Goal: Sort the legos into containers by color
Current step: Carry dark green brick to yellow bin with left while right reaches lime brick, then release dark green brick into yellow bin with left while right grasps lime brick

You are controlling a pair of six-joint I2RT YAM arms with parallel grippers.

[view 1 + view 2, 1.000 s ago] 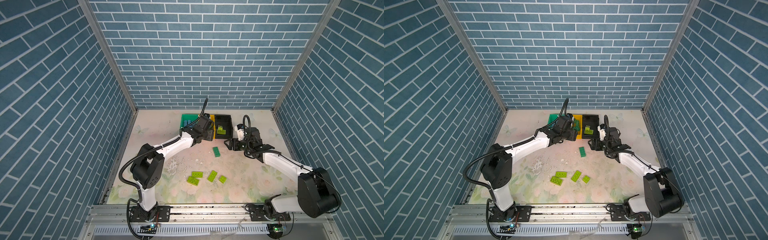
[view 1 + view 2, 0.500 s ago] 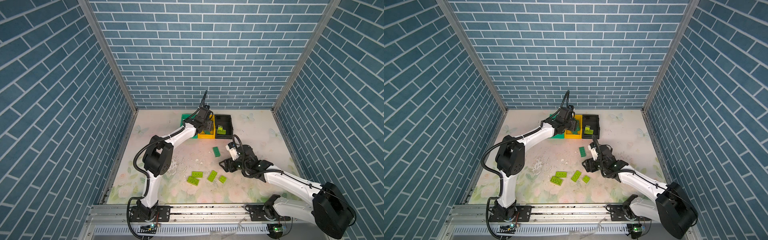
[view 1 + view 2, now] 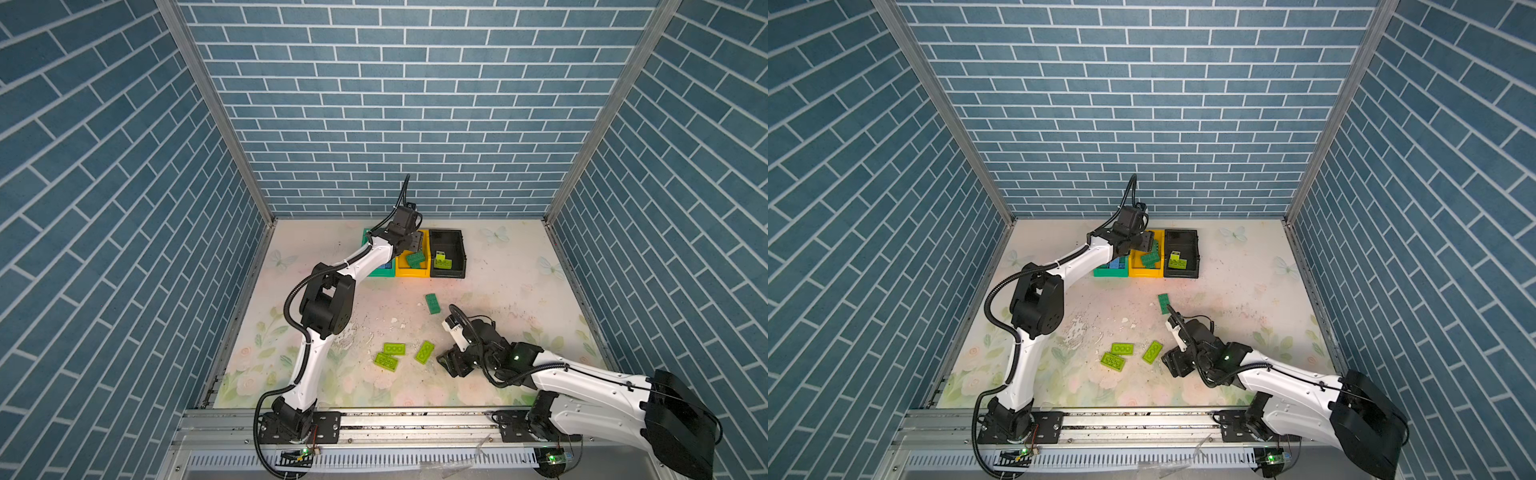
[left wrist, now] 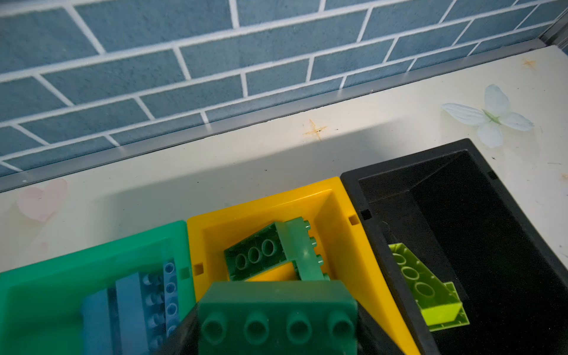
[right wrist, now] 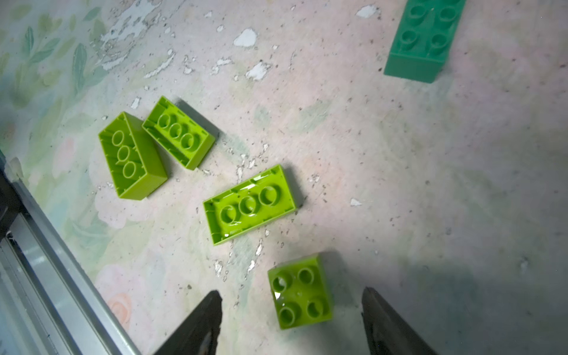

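Your right tool has dropped astride the small lime brick, jaws wide; a skewed close could flick it away. Your left tool grips a dark green brick.

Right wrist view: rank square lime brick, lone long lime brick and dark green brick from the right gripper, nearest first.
1. Square lime brick, between the fingers.
2. Lone long lime brick, just ahead.
3. Dark green brick, far ahead.
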